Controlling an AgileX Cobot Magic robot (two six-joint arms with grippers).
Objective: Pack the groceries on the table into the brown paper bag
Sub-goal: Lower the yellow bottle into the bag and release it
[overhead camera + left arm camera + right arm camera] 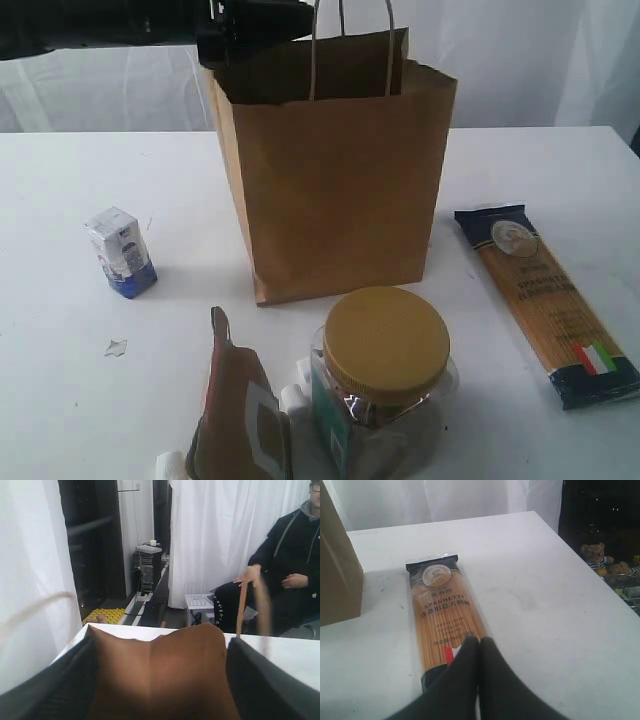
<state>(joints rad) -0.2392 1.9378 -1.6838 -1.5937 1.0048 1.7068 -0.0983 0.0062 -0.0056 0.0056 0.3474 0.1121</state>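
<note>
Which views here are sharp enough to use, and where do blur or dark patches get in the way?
Exterior view: evenly lit, brown paper bag crisp, near jar slightly soft, left arm almost black. Left wrist view: the bag's handle is smeared, the jaws are dark out-of-focus shapes. Right wrist view: sharpest, lettering on the spaghetti packet legible.

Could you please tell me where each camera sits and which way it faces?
Exterior: off the arms, looking slightly down across the table at the brown paper bag; the left arm shows above its mouth.
Left wrist: over the bag's rim, facing level past the table to curtains and a seated person; the left gripper shows its open fingers framing it.
Right wrist: low over the table, facing down along the spaghetti packet; the shut right gripper shows.
Shared: exterior and right wrist both show the packet beside the bag.
</note>
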